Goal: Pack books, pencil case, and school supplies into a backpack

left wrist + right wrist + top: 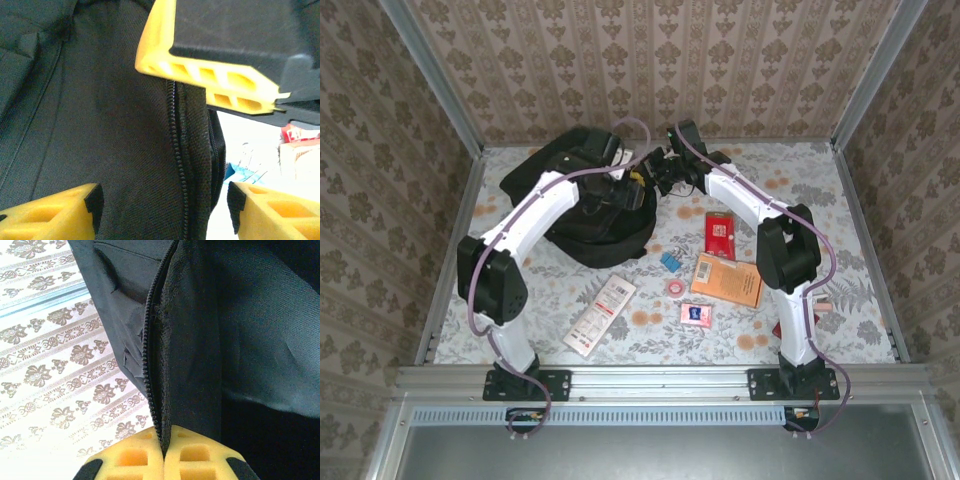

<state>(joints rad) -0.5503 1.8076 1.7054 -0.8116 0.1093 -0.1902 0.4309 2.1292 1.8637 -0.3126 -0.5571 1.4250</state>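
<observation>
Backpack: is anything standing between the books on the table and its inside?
No: its zip looks undone under the open left gripper, and the right gripper pinches fabric beside it. An opening shows for the red book and orange book.

The backpack (592, 238) lies at the far left of the bench (840, 200). To its right lies the smaller book (720, 234), with the larger book (727, 281) just in front of it. The block (670, 262) sits between backpack and larger book; the tape roll (675, 288) is just before the block, the packet (696, 314) nearer still. A leaflet (600, 314) lies in front of the backpack, left of the packet.
</observation>
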